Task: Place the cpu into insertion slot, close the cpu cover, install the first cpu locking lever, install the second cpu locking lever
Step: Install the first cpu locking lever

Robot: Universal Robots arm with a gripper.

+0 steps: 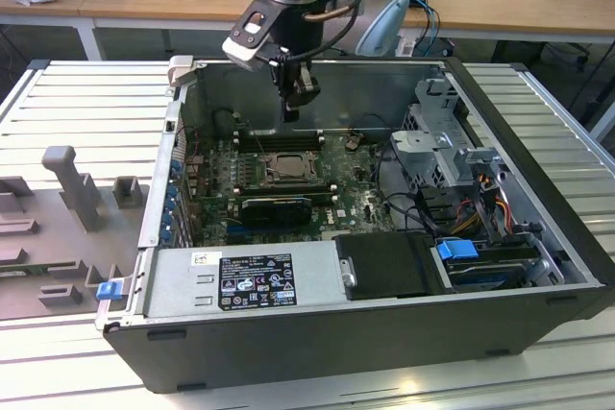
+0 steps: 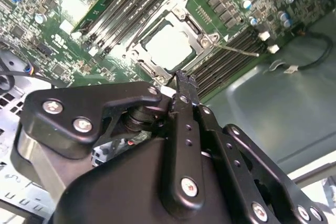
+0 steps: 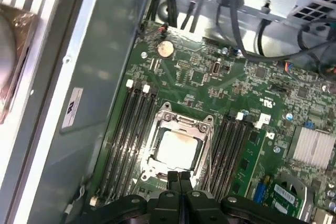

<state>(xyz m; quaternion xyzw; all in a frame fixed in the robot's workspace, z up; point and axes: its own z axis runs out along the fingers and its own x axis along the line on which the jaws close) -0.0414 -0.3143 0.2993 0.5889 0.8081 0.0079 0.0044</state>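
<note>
Gripper [image 1: 291, 112] hung from the arm inside the open computer case [image 1: 538, 285], over the motherboard [image 1: 360, 204]. Its fingertips were pressed together with nothing between them.

The cpu [image 3: 178, 148] lay flat in the insertion slot [image 3: 150, 156], pale metal top facing up. The cpu cover [image 3: 181, 121] lay down around it, with the chip showing through its square window. In the second wrist view a thin metal locking lever [image 2: 239, 51] stuck out from a corner of the socket across the memory slots [image 2: 220, 69]. Whether it was latched, cannot tell.

In the exterior view the gripper was above the socket and apart from it, touching neither chip nor cover. In both wrist views the closed fingertips lined up at the socket's near edge, just beside the cover frame and short of the cpu itself.

More memory slots flanked the socket on both sides. A green memory module stood in the memory bank just beside the socket, on the side towards the power supply [image 1: 240, 280]. In the first wrist view a coin battery [image 3: 165, 49] sat on the board well apart from the socket, and a finned silver heatsink [image 3: 313, 145] sat beyond one memory bank.
</note>
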